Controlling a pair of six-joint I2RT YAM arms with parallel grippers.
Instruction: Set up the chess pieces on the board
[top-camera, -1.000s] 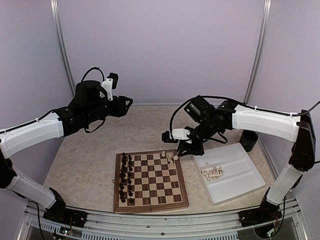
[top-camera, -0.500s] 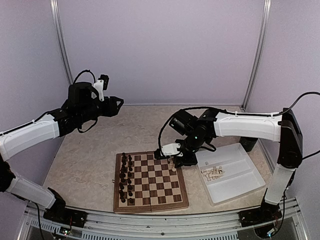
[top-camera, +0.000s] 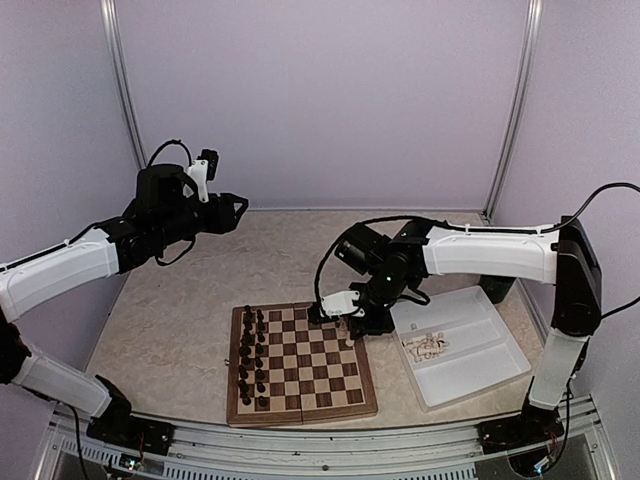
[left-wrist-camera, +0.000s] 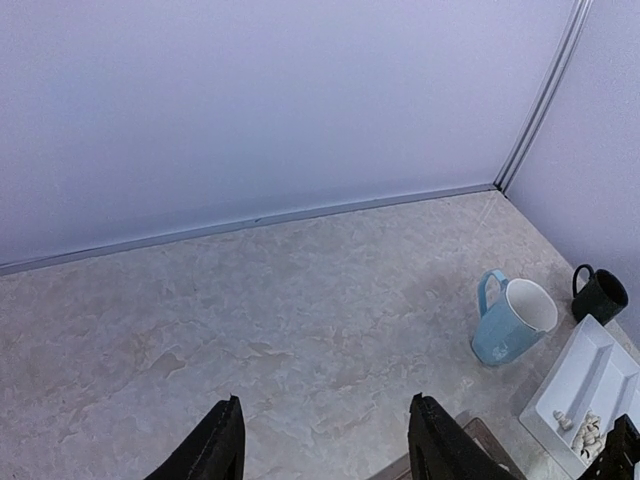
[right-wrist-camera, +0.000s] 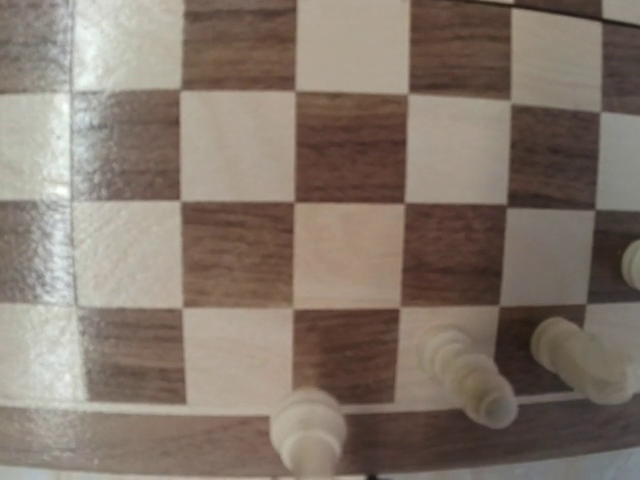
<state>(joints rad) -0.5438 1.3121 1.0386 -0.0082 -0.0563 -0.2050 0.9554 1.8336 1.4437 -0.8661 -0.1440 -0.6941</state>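
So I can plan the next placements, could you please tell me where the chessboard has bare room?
The square wooden chessboard is bare across its middle and near-right squares, between the small dark brown-black pieces lining its left side and its right border. Its far-right corner is crowded: a few cream-white chess pieces stand there under the right gripper.

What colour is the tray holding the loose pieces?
White; the tray shows best in the top view.

board (right-wrist-camera: 340, 250): wood, polished to a glossy sheen
chess pieces (right-wrist-camera: 465, 370): smooth, cream, faintly shiny
tray (top-camera: 490, 352): white plastic, matt
bench (left-wrist-camera: 250, 330): marbled, matt
mug (left-wrist-camera: 510, 322): glazed, glossy
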